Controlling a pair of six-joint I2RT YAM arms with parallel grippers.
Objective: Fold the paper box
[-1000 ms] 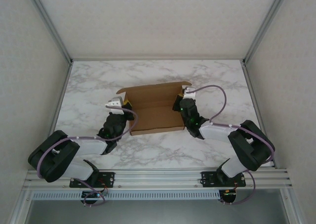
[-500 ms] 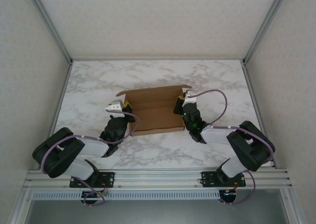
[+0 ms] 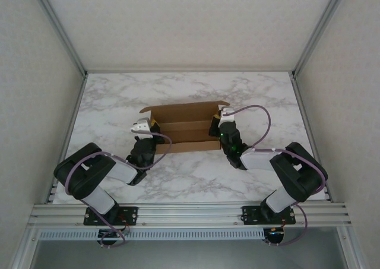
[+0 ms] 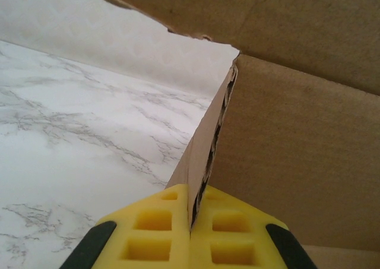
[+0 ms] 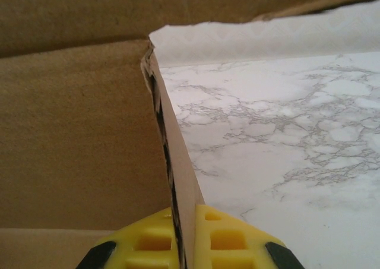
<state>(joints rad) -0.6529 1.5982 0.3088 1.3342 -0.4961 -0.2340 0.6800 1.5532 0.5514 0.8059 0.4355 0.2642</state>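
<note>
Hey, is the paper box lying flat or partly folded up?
Partly folded: the paper box has both side walls raised, one pinched in the left gripper, one in the right gripper; its top is open.
</note>
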